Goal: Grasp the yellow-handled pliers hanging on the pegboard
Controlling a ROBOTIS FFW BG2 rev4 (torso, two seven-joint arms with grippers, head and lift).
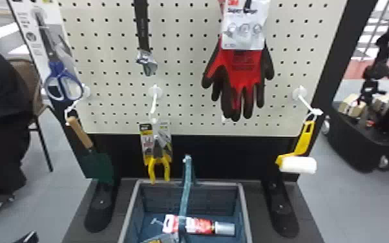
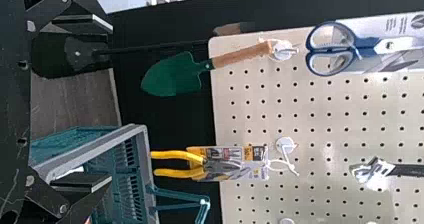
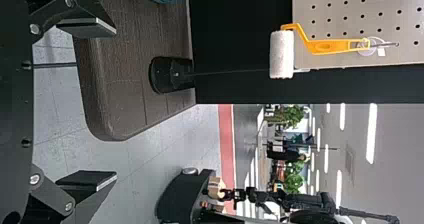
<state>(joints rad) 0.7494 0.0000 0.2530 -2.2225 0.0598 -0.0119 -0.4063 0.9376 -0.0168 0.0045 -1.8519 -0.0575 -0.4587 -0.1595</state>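
My left gripper & right gripper are the same build: matte black frame w/ angular link bars, small round silver screws at the pivots & a row of holes down the side plate. Fingers are flat black blocks, each w/ a thin pale grey face along one edge. Left frame's got faint whitish scratch marks at one corner.
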